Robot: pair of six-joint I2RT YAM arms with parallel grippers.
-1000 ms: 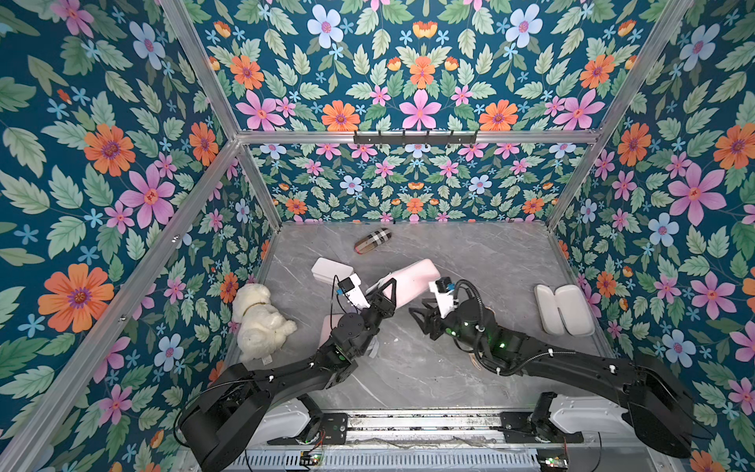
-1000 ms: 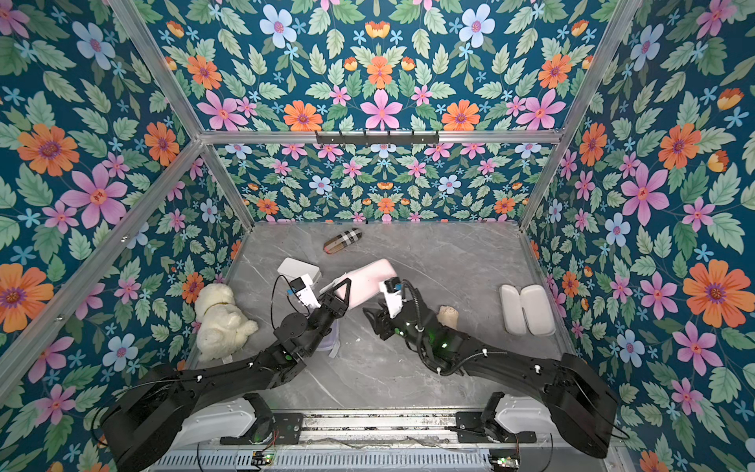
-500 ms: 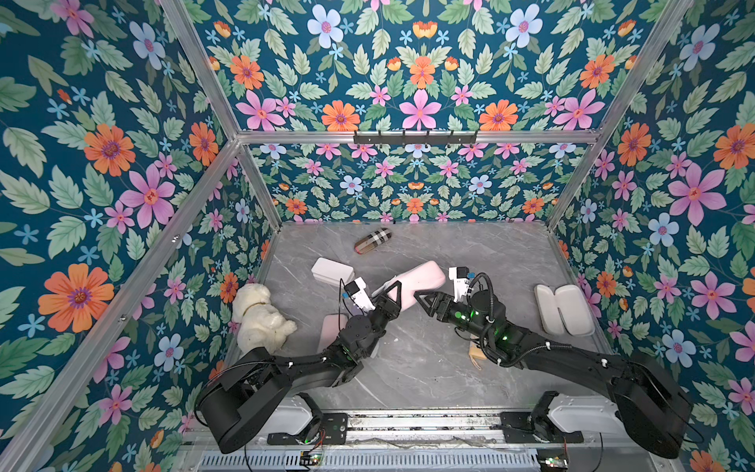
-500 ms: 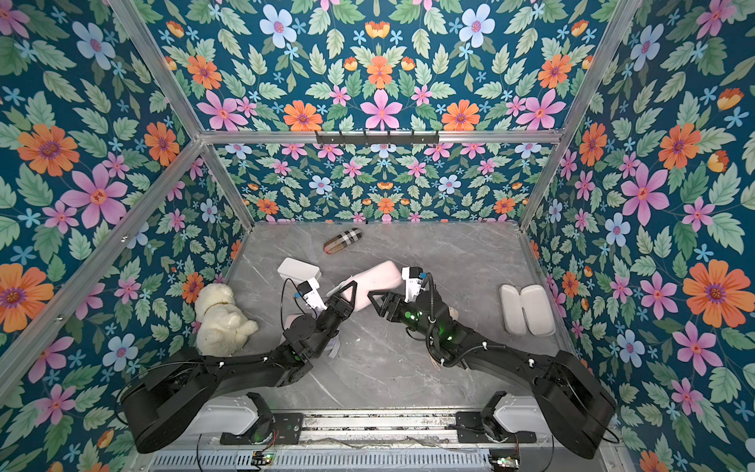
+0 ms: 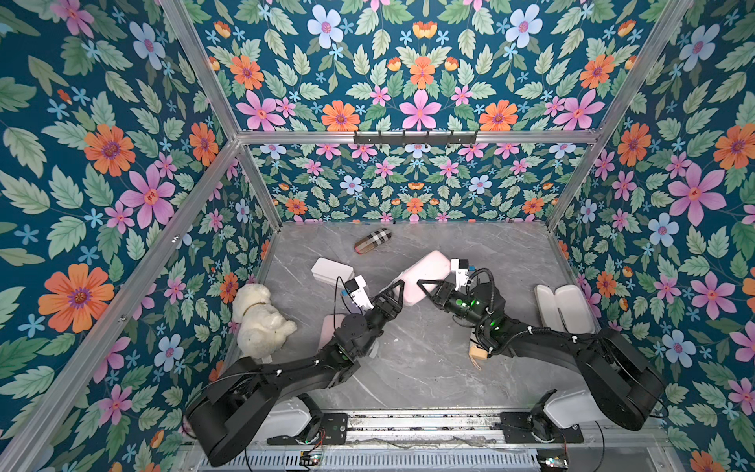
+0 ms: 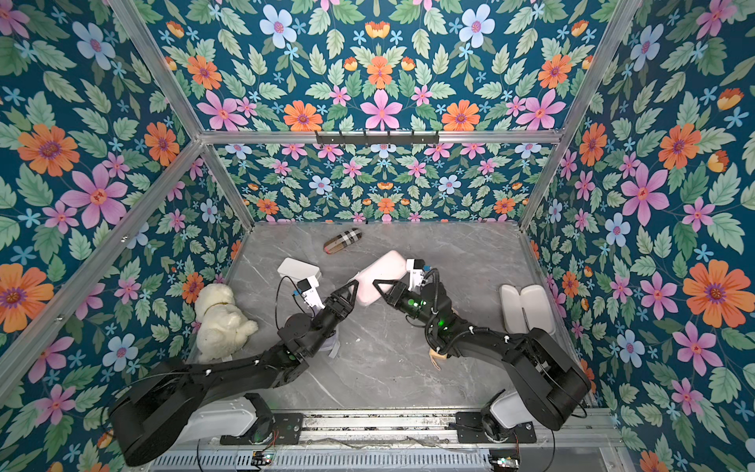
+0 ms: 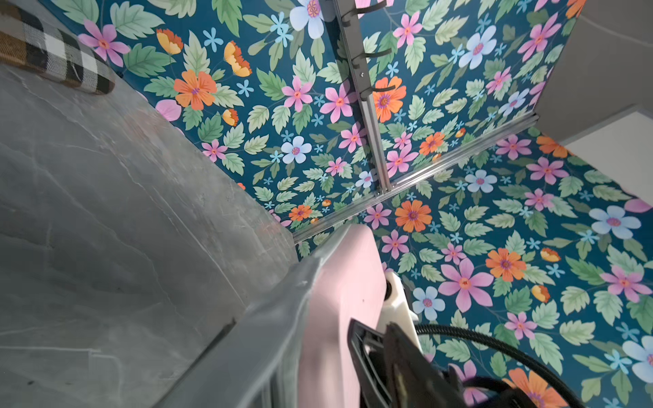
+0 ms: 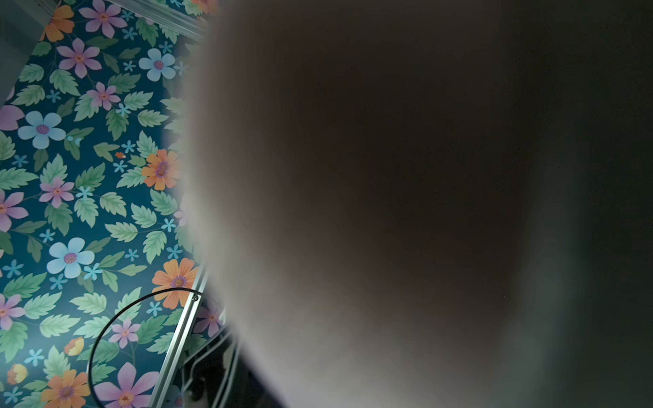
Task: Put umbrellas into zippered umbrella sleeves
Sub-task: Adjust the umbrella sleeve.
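Note:
A pink zippered umbrella sleeve [image 5: 425, 269] [image 6: 382, 269] is propped up off the table at mid-floor, between both grippers. My right gripper [image 5: 425, 286] [image 6: 382, 288] is shut on its right edge; one black finger [image 7: 367, 349] lies against the pink shell [image 7: 346, 282]. My left gripper [image 5: 395, 289] [image 6: 349, 291] stands open at the sleeve's near left end. The sleeve's surface [image 8: 353, 176] fills the right wrist view as a dark blur. Another sleeve [image 5: 566, 306] lies open at the right wall, pale inside. No umbrella shows clearly.
A tan plaid roll [image 5: 372, 241] [image 7: 53, 53] lies near the back wall. A white box [image 5: 331, 270] and a white plush toy [image 5: 261, 323] sit at the left. A pale pink piece [image 5: 329, 331] is half hidden under my left arm, a tan piece [image 5: 477, 351] under my right arm.
My right gripper has closed on the pink sleeve's edge after standing open beside it. My left gripper's fingers have spread apart at the sleeve's near end.

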